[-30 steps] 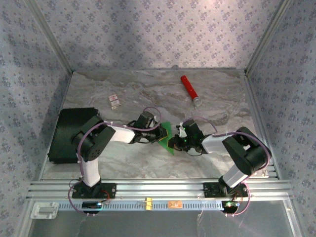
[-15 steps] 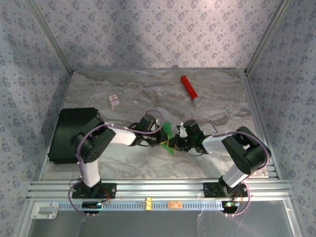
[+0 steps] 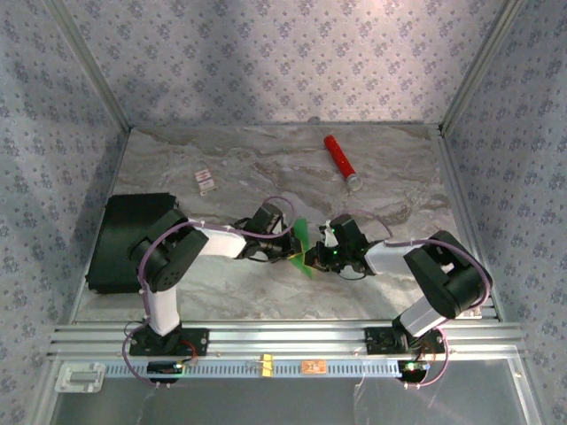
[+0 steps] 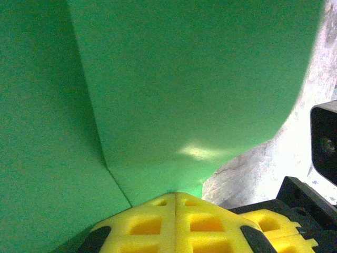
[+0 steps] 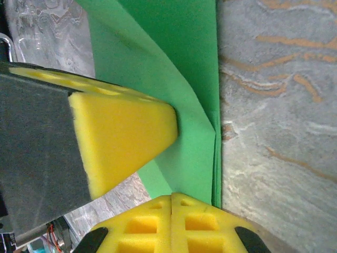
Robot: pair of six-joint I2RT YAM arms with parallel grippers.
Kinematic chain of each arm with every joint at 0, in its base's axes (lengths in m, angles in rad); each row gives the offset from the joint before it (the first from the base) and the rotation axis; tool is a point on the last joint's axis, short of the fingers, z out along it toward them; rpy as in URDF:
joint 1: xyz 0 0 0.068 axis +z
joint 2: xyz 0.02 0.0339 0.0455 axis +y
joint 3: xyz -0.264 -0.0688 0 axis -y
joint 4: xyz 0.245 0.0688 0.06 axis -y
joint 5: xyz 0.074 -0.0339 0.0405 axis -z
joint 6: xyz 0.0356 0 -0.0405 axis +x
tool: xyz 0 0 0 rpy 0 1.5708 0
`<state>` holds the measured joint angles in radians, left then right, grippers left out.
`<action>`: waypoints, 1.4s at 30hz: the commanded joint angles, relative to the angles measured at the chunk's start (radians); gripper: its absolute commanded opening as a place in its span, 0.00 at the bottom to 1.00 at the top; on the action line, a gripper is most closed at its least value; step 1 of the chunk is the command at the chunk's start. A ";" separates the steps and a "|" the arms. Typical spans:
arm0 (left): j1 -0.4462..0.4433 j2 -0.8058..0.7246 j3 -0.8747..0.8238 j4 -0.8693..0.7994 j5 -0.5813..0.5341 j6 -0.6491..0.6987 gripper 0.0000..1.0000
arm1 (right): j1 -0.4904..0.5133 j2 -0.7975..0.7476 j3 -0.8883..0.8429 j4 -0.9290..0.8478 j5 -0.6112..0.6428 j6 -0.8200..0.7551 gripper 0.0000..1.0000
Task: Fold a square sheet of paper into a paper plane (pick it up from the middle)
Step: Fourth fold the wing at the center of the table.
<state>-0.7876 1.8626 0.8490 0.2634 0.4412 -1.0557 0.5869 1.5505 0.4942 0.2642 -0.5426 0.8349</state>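
Pinching the creased square sheet of paper (image 3: pixel 302 237), left fingers (image 4: pixel 147 226) and right fingers (image 5: pixel 142 224) each hold it tight.

The square sheet of paper (image 3: pixel 301 241) is plain bright green, darker where its folds are shaded. The desk (image 3: pixel 266 168) is grey-white marble with tan veins. At one o'clock on it is a red cylinder (image 3: pixel 339 159) with a silvery tip, at nine o'clock a black flat box (image 3: pixel 124 235), and at eleven o'clock a white card (image 3: pixel 205 181) with red marks. The left gripper (image 4: pixel 175 203) and right gripper (image 5: pixel 172 203) have yellow foam jaws, gridded with square hollows. The walls (image 3: pixel 266 62) are lilac-grey with a small floral print.
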 commanded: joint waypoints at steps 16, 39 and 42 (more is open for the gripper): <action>0.016 0.051 0.028 -0.082 -0.030 0.023 0.05 | 0.013 0.084 -0.019 -0.193 0.091 -0.066 0.00; 0.137 0.122 0.182 -0.172 -0.018 0.089 0.07 | -0.003 0.087 -0.025 -0.234 0.064 -0.131 0.00; 0.150 0.132 0.199 -0.181 -0.012 0.098 0.07 | -0.006 0.086 -0.027 -0.234 0.059 -0.136 0.00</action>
<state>-0.6849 1.9545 1.0199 0.1116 0.5339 -0.9955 0.5846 1.5848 0.5205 0.2359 -0.5320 0.7357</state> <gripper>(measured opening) 0.072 0.052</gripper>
